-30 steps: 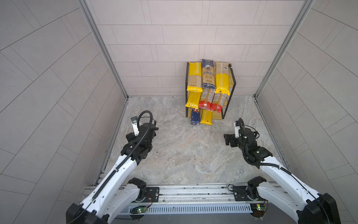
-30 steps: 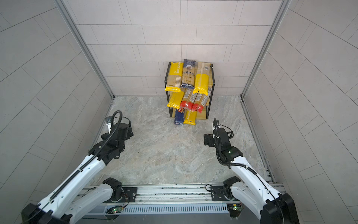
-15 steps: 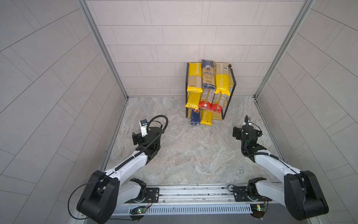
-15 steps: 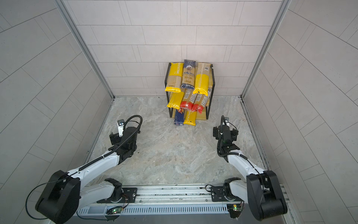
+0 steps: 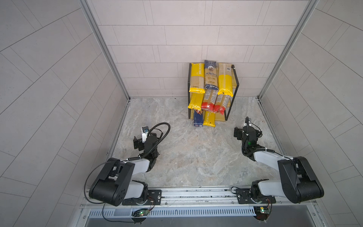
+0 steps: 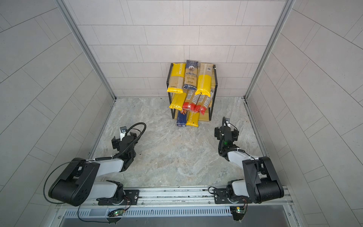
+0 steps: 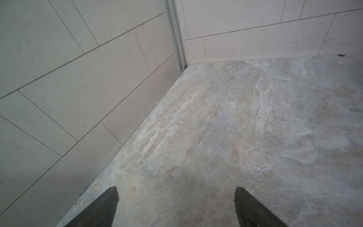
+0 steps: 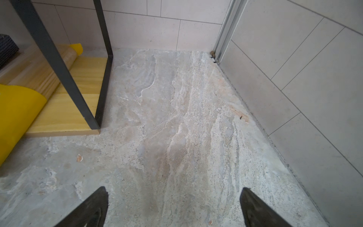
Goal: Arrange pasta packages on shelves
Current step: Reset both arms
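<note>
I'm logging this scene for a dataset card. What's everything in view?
Yellow packs: four; two top tier, one middle, one bottom.
Blue packs: two, dark; top centre, bottom.
Red-ended packs: two, clear; middle tier.
Rack: one, wood boards, black frame; at the rear, right of centre.
Floor: one, grey marbled.
Walls: three, pale tile; around floor.
Rail: one, silver; front edge.
Arms: two, black and white; front corners.
Left pincer: one, dark, open, empty; above floor near a wall.
Right pincer: one, dark, open, empty; above floor beside rack.

Pasta packages [image 5: 211,78] on every tier of the shelves [image 5: 221,117] by the back wall [image 5: 176,49] (bottom pair [image 5: 203,120] partly on the floor [image 5: 186,153]).
</note>
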